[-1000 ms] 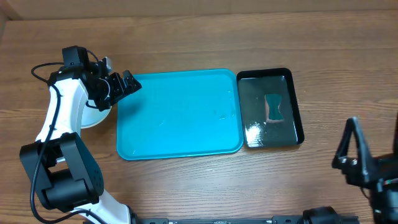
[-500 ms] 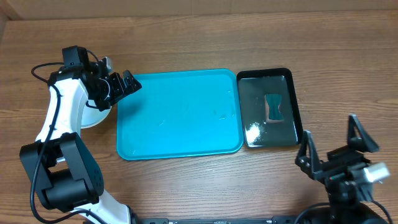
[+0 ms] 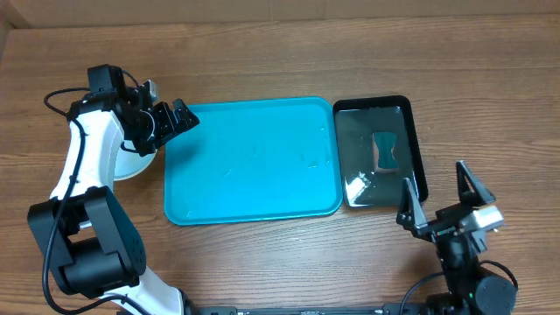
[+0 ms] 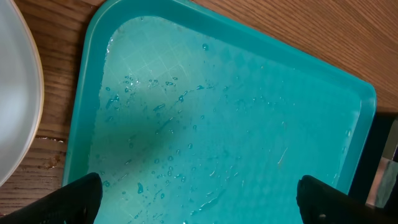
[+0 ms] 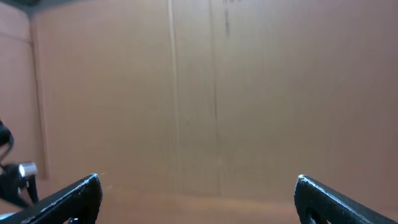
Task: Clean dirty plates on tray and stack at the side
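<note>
1. As I look down from overhead, the tray (image 3: 252, 159) lies flat on the desk (image 3: 262, 52). The left wrist camera shows its turquoise floor beaded with water droplets.
2. Just off the tray's left rim, a white plate (image 3: 131, 166) rests on the desk, partly hidden under the left arm. From the left wrist view I see its pale curve (image 4: 15, 106) beside the rim, but I cannot tell whether other plates lie beneath it.
3. The left end effector (image 3: 173, 118) hovers over the tray's far left corner. Its fingers are spread wide and there is nothing between them.
4. A black tray (image 3: 381, 153) sits just beside the tray's right rim. It has a wet sheen and holds a pale shape (image 3: 385, 150) I cannot identify.
5. The right end effector (image 3: 437, 197) stands off the tray's near right corner, just past the black tray's near end. Its fingers are splayed wide and empty, and its own camera gives me only a blurred brown wall.
</note>
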Robot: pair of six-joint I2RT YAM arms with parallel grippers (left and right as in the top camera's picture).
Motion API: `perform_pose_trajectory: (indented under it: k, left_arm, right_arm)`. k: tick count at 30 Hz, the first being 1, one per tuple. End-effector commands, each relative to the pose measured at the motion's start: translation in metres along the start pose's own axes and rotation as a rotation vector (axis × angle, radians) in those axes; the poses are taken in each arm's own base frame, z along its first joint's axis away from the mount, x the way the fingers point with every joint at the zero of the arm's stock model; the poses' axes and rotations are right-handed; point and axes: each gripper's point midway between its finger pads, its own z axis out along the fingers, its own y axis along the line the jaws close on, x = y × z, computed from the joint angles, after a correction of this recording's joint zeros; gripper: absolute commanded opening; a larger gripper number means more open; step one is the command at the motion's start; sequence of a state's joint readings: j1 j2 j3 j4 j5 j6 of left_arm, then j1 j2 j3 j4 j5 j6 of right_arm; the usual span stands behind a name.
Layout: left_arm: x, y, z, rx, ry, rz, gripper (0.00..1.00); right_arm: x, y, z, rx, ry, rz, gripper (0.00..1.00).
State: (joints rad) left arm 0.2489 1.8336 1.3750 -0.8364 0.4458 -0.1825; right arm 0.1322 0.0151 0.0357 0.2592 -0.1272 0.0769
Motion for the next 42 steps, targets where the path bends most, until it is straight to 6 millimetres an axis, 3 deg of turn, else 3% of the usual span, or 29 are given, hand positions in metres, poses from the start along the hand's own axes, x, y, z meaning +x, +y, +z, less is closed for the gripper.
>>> perform_pose_trajectory:
  k: [1,11,18,42]
  left_arm:
    - [0.002,-0.003,0.001,0.015,0.004,0.020,1.00]
    - [0.002,-0.003,0.001,0.015,0.004,0.020,1.00]
    - [0.002,-0.003,0.001,0.015,0.004,0.020,1.00]
    - [0.002,-0.003,0.001,0.015,0.004,0.020,1.00]
  right_arm:
    - [0.021,-0.003,-0.002,0.006,0.056,0.001,1.00]
    - [0.090,-0.018,-0.017,0.088,0.342,0.039,1.00]
    - [0.090,-0.021,-0.017,0.082,0.347,-0.095,1.00]
    - [0.090,-0.022,-0.017,0.090,0.346,-0.084,1.00]
